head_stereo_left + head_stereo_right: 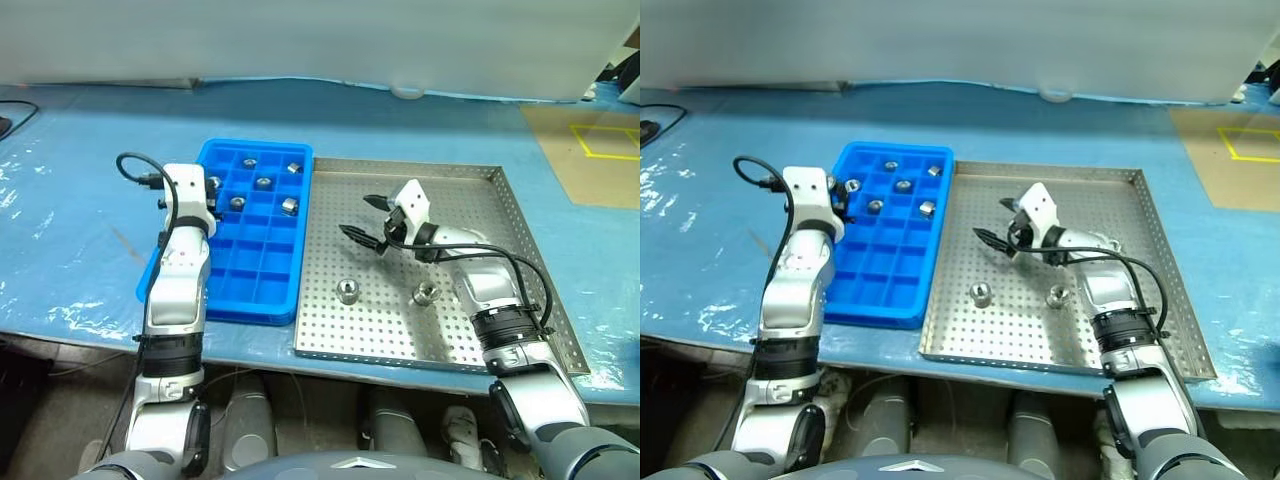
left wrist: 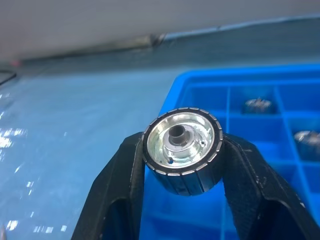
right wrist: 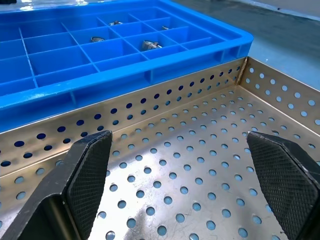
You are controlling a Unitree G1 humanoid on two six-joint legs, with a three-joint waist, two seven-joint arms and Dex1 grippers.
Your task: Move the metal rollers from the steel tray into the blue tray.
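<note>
While left pincer [image 2: 182,165] grips roller [image 2: 183,150] (seemingly firmly).

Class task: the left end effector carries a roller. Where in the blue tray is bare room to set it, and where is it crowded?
In the blue tray, the near rows toward the robot lie bare. The far rows are crowded: metal rollers fill several compartments beside the left end effector. Two rollers remain in the steel tray.

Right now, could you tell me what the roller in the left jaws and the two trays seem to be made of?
The roller looks like polished metal: bright mirror face, dark ribbed rim. The steel tray seems brushed sheet metal, dull sheen, punched holes. The blue tray appears to be moulded plastic: uniform glossy blue, rounded walls.
</note>
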